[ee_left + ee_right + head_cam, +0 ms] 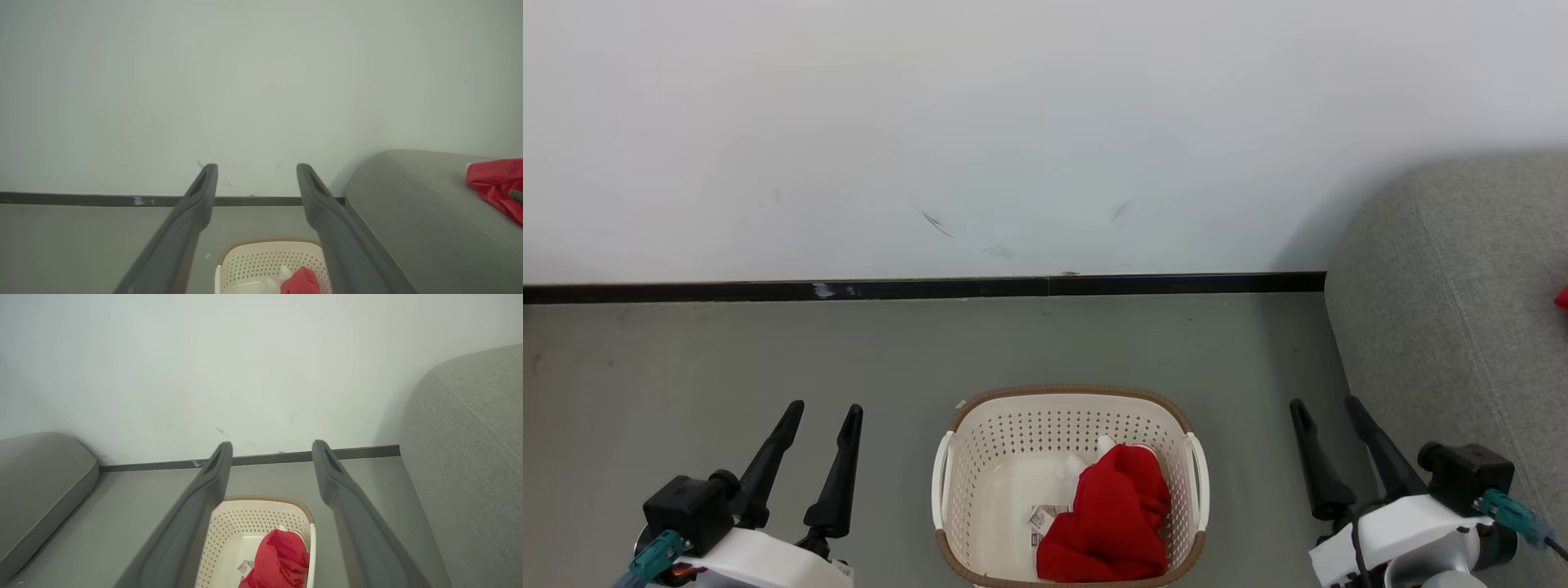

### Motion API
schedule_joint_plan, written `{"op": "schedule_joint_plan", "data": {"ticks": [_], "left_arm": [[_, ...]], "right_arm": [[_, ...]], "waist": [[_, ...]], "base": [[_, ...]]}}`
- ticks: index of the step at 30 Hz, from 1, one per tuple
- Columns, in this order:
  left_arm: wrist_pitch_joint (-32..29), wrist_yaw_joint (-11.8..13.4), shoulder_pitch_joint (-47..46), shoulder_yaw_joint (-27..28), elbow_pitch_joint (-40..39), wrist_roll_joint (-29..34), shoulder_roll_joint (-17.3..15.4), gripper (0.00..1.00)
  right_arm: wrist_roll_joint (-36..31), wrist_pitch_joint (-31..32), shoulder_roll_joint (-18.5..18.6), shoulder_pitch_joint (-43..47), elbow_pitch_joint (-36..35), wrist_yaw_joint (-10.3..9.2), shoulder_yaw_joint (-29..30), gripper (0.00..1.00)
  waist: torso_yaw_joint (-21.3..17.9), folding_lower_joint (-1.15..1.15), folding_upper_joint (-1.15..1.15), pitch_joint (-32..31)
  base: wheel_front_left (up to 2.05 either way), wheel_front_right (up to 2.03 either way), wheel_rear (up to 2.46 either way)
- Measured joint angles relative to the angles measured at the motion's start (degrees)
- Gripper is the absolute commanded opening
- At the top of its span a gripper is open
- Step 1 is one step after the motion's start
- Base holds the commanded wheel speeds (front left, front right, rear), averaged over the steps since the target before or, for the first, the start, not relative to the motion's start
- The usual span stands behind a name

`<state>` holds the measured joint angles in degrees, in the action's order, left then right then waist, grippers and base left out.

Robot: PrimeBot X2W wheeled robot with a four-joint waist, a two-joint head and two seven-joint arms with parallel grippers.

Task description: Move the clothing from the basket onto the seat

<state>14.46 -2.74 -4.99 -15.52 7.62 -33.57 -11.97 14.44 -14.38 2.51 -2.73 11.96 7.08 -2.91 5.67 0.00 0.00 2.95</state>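
Grey floor [768, 351] meets a white wall [1045, 122]. One basket [1066, 396] stands near centre, holding one red garment [1115, 514] at its right side. One more, the second red garment [492, 181], lies on the grey seat [1445, 286] at right. Both the left hand [825, 407] and right hand [1325, 403] flank the basket, fingers spread wide, empty.

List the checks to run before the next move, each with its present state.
1. Left gripper open, empty: ok.
2. Right gripper open, empty: ok.
3. Bright red fabric garment reachable in the oval cream perforated plastic basket: ok.
4. A gripper over that garment: not ok; both flank the basket.
5. Bare room on the grey woven sofa seat: ok; another red garment lies there.
6. More clothing under the garment: cannot tell.
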Motion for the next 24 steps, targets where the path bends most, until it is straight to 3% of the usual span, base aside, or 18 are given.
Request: {"op": "schedule_joint_plan", "data": {"ticks": [24], "left_arm": [[-0.8,-2.7,-2.5,-5.6,2.4,1.7,-0.5,1.0]], "right_arm": [[1.2,0.0,-0.1,5.1,-4.9,0.0,2.3,1.0]], "waist": [[-4.1,0.0,0.0,4.6]], "base": [[0.0,0.0,0.0]]}}
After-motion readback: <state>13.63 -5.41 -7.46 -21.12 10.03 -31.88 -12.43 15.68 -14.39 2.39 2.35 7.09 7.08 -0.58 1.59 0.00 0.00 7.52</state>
